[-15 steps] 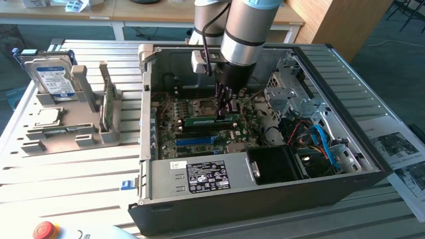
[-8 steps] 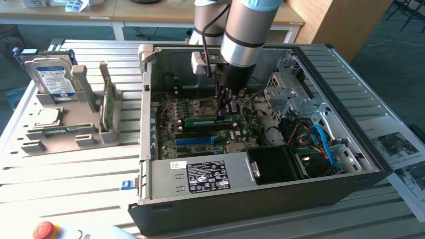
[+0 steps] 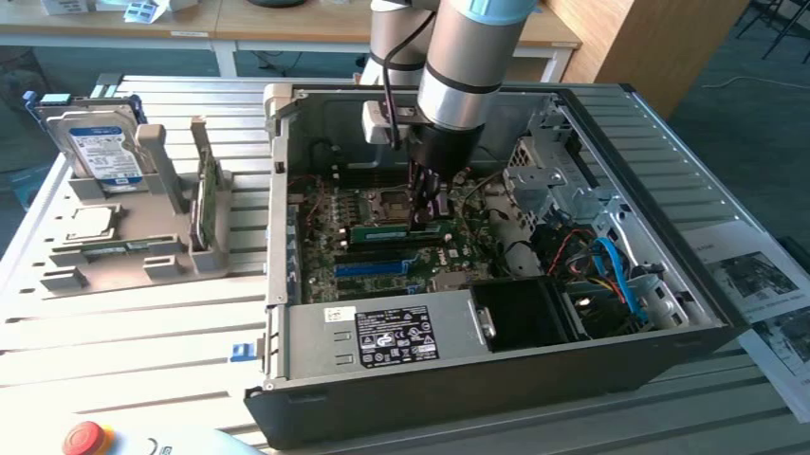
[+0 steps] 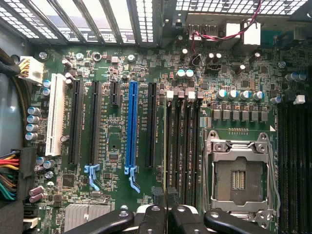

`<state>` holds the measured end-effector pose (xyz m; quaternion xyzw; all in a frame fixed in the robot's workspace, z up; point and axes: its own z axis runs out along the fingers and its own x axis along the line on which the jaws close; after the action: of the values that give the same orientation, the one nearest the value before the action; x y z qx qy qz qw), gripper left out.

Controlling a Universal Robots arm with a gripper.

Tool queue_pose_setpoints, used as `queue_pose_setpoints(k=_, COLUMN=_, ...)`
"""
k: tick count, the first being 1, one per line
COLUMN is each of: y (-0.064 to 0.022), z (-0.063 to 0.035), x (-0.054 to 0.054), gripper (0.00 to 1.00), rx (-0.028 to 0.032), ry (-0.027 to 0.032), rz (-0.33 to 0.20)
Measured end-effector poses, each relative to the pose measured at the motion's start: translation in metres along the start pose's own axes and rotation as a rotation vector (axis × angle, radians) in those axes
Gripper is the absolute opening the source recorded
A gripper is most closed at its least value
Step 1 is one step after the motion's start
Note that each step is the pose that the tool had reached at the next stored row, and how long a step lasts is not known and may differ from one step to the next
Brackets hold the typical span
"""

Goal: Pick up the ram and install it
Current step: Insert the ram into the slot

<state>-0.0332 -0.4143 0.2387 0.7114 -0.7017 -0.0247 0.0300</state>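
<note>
Hand (image 3: 427, 214): closed, fingertips pinching the top edge of the ram (image 3: 395, 231).
Ram: a green stick on its long edge, just beside the processor socket (image 3: 386, 201), on the socket's side facing the blue slot (image 3: 377, 267).
Memory slots (image 4: 183, 146): black, between socket and blue slot, beneath the ram.
Seating: cannot tell.
Computer case (image 3: 379, 398): open around the socket, lying on the tabletop (image 3: 139, 322).
</note>
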Motion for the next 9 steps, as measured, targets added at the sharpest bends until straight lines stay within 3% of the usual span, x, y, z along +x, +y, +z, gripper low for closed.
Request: queue_pose_setpoints(k=9, y=-0.0001, z=0.0008, x=-0.0007, gripper=0.11, rx=0.0000, ry=-0.0004, rz=0.004)
